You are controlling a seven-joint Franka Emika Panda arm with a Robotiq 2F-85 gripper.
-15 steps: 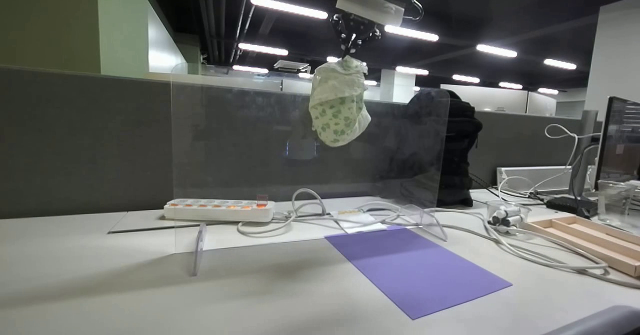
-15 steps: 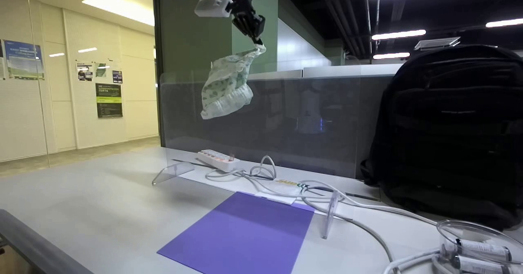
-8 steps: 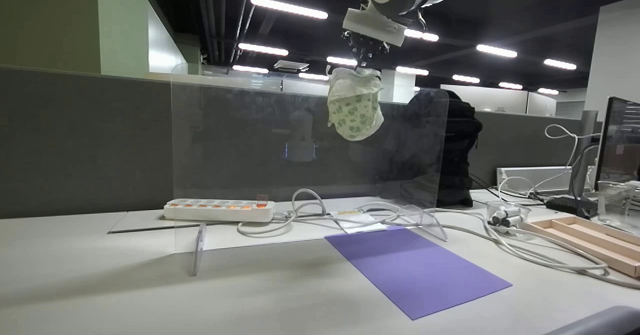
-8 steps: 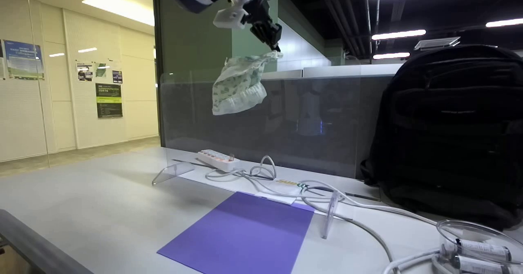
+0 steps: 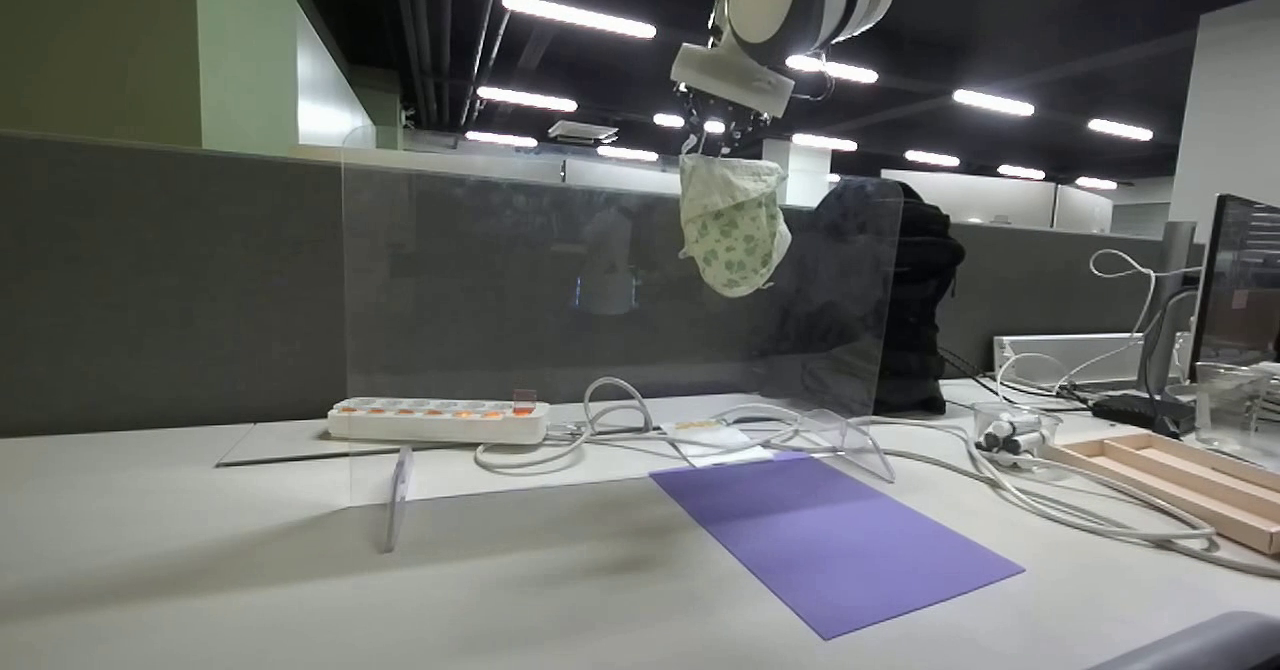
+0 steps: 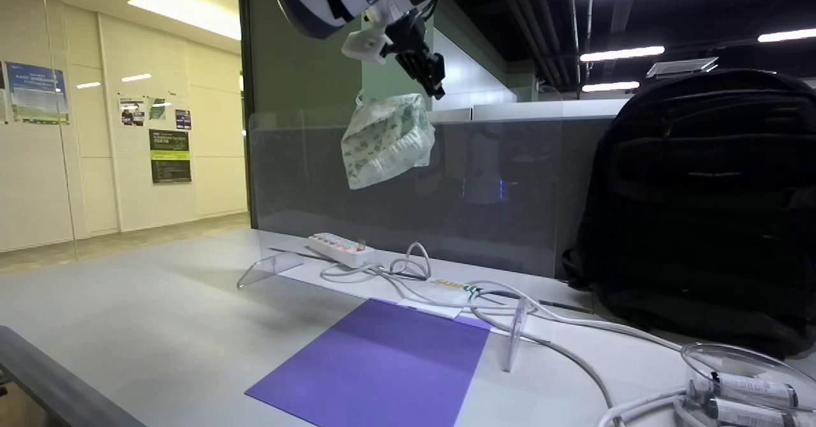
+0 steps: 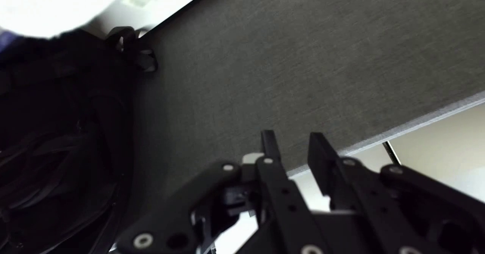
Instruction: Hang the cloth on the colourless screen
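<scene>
The cloth (image 5: 735,230) is white with green leaf prints and hangs bunched at the top edge of the clear screen (image 5: 500,260). In an exterior view the cloth (image 6: 386,140) sits apart from my fingertips, below and to one side of them. I cannot tell whether it rests on the edge of the screen (image 6: 459,223). My gripper (image 5: 712,142) is just above the cloth, and it also shows in an exterior view (image 6: 437,92). In the wrist view the gripper (image 7: 292,134) has its fingers apart with nothing between them. A blurred white shape at the top left there may be the cloth.
A black backpack (image 6: 701,223) stands behind the screen at one end, against the grey partition (image 5: 170,290). A power strip (image 5: 440,422), white cables (image 5: 610,430) and a purple sheet (image 5: 830,540) lie on the table around the screen's feet.
My gripper moved down toward the screen's top edge with the cloth. Since half a second ago the fingers have let go, and the cloth has dropped slightly and come away from them.
</scene>
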